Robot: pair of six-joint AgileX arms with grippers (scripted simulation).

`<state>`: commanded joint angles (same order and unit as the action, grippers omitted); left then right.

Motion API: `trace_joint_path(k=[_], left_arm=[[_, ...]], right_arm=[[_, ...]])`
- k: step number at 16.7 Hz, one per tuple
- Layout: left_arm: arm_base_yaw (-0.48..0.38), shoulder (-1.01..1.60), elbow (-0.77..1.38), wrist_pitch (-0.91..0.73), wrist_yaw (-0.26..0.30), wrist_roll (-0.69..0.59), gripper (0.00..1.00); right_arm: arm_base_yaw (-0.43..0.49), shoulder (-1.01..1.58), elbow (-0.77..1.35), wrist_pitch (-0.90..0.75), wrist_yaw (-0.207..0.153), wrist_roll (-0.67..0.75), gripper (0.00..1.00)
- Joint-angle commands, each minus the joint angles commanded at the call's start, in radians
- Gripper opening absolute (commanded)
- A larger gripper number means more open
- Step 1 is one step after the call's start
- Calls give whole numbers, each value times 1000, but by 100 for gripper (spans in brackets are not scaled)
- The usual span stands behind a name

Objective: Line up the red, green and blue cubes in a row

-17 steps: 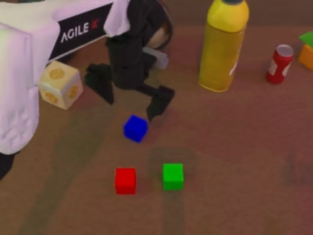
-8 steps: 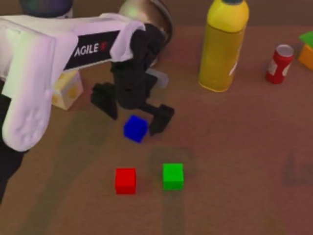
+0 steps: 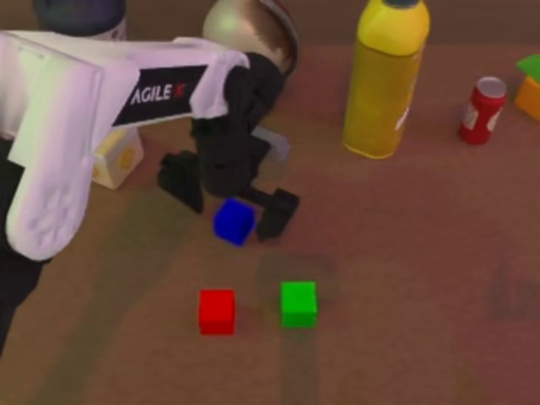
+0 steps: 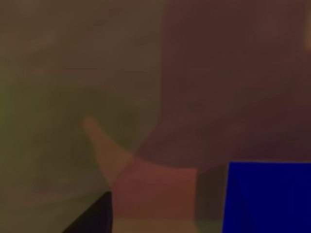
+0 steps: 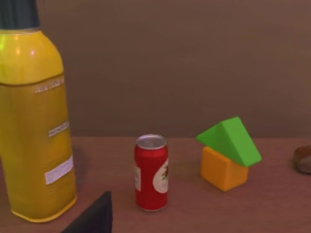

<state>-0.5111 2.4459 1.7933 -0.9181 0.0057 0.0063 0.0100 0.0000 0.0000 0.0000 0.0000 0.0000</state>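
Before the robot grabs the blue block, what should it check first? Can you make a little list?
1. Left gripper open: ok, its fingers stand wide apart.
2. Blue cube between the fingers: ok, one finger on each side in the top view.
3. Fingers low enough to grip: cannot tell; the left wrist view shows the cube close by, but not the fingers against its sides.
4. Red cube and green cube side by side: ok, they already make a row, with free table to the right of green.
5. Nothing in the way: ok, the yellow bottle and red can stand farther back.
6. Right arm out of the way: ok, not in the top view.
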Motion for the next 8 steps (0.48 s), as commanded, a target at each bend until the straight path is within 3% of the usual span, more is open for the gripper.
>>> trace_joint_path(k=[8], left_arm=[[0,0,0,0,0,0,32]], right_arm=[[0,0,0,0,0,0,100]])
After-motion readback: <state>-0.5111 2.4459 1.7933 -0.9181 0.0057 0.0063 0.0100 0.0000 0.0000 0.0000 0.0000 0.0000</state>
